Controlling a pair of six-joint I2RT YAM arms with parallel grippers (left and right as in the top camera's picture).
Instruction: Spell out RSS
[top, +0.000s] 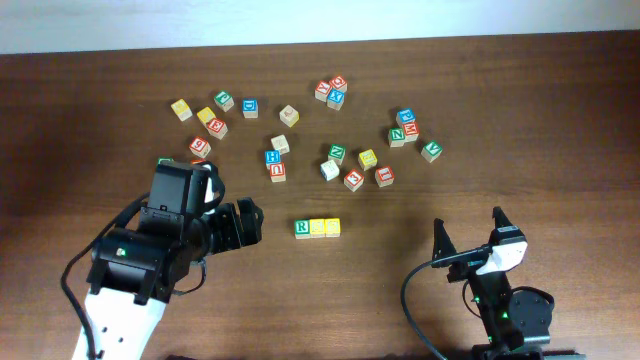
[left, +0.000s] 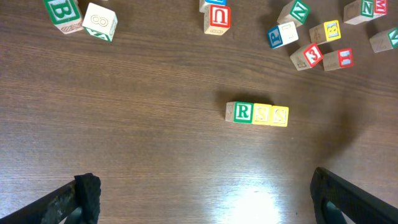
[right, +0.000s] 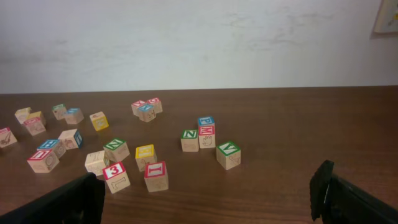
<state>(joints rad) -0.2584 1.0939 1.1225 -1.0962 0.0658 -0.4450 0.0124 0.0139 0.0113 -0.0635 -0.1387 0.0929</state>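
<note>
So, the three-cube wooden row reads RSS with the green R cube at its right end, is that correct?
No: the green-faced wooden R cube is at the left end, the yellow-faced wooden S cubes right of it; see the overhead view.

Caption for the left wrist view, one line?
R cube, S cube and second S cube touch in a row reading RSS; left hand open.

Left arm (top: 150, 250) bent inward, left fingers (left: 84, 194) spread wide (holding nothing), right fingers (right: 341, 198) equally apart
</note>
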